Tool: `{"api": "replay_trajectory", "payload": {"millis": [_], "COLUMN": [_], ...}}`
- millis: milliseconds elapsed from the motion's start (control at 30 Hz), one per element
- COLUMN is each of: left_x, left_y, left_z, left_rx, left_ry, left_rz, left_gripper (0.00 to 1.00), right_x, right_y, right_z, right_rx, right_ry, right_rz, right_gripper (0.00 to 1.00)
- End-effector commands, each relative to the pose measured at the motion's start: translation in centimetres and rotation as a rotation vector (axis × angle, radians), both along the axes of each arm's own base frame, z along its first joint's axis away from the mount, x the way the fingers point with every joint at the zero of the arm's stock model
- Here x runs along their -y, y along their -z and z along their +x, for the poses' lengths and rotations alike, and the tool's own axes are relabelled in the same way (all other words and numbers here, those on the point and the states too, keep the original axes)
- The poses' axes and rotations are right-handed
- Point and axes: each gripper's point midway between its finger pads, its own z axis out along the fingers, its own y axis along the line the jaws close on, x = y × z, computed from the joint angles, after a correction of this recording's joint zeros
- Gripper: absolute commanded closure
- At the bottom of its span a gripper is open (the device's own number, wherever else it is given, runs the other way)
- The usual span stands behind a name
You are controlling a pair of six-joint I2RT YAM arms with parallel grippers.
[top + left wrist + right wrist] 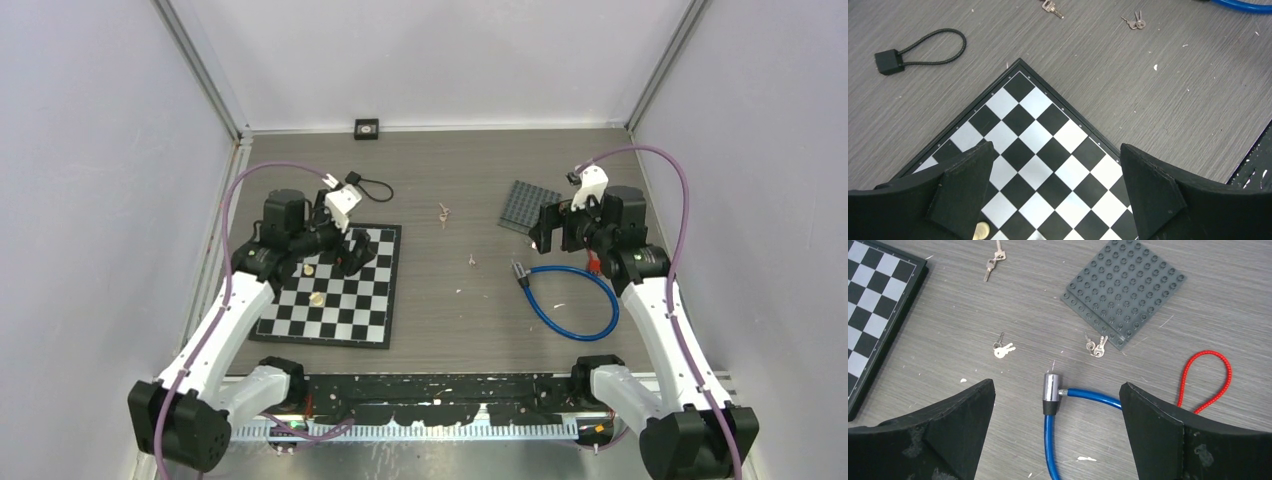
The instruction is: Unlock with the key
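Grey tabletop [948, 315] bears blue cable lock [1050, 390]; keys [1004, 350] nearby.

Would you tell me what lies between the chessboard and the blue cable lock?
A small bunch of keys lies between the chessboard and the blue cable lock, clearest in the right wrist view.

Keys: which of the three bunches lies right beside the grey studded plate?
The bunch at the lower edge of the grey plate, just above the blue cable lock. The other two lie apart from it, further toward the chessboard.
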Motion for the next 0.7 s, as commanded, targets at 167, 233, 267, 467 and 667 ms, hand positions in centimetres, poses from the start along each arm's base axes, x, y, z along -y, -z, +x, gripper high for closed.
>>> {"api": "replay_trajectory", "payload": {"millis": [167, 233, 267, 467, 667], "left_x": [3.2, 3.3, 3.3, 3.5, 3.2], "left_y": [-0.4, -0.1, -0.1, -0.2, 0.2], "left_z": [0.9, 0.6, 0.5, 0.8, 1.1], "left_rx": [0.003, -0.002, -0.001, 0.014, 0.009], "left_ry": [0.061, 0.067, 0.069, 0.072, 0.044], "left_rz": [-0.055, -0.054, -0.055, -0.058, -0.042], "left_gripper": [0.00, 0.00, 0.00, 0.00, 0.00], "right_x": [1.5, 1.7, 1.9, 2.8, 3.0], "right_y": [-0.2, 0.2, 0.4, 0.4, 1.2], "right_z": [1.2, 1.3, 1.3, 1.0, 0.6], "right_rx": [0.050, 0.042, 0.037, 0.038, 0.017], "right_ry": [0.035, 0.033, 0.036, 0.055, 0.020], "right_rz": [-0.049, -0.066, -0.071, -0.063, -0.088], "right_gripper": [0.00, 0.00, 0.00, 0.00, 0.00]}}
